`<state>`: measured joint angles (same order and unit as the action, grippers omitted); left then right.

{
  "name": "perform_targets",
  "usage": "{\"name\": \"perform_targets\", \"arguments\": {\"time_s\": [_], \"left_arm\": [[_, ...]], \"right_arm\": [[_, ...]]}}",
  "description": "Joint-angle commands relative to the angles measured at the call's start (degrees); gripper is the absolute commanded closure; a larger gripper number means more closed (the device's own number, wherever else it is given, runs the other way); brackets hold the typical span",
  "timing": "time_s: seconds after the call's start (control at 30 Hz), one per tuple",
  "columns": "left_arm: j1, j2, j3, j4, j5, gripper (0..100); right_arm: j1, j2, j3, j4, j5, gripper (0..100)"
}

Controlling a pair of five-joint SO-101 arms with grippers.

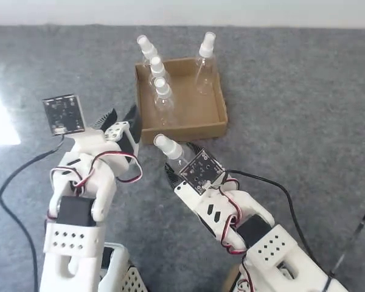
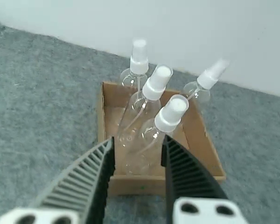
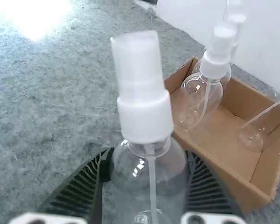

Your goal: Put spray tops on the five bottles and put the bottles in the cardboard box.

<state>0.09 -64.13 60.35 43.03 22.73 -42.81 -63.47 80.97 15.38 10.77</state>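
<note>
A cardboard box (image 1: 182, 129) stands on the grey table past both arms. Two clear bottles with white spray tops (image 1: 163, 91) lean inside it along its left side. A third (image 1: 205, 58) stands at the back right corner, and another (image 1: 146, 47) at the back left corner; whether that one is inside I cannot tell. My right gripper (image 1: 181, 161) is shut on a fifth bottle (image 3: 142, 116), upright with its spray top on, just in front of the box (image 3: 224, 140). By the box's front left corner, my left gripper (image 2: 137, 154) is open and holds nothing.
A black cable (image 1: 15, 176) curls on the table left of the left arm, and another (image 1: 292, 213) runs right of the right arm. Grey table lies bare to the left and right of the box. A white wall borders the far edge.
</note>
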Motion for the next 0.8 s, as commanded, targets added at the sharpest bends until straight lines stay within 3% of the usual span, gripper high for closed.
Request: {"name": "perform_targets", "arguments": {"time_s": [0.0,0.4,0.77], "left_arm": [[0.18,-1.41,0.57,0.09,-0.88,84],[11.08,-1.41,3.21,0.44,-5.71,85],[8.09,-1.41,2.95,0.44,-5.54,85]], "right_arm": [[0.75,-1.80,0.09,-0.75,1.05,89.1],[0.66,-1.71,0.26,-0.75,1.05,89.1],[0.66,-1.71,0.26,-0.75,1.05,89.1]]}}
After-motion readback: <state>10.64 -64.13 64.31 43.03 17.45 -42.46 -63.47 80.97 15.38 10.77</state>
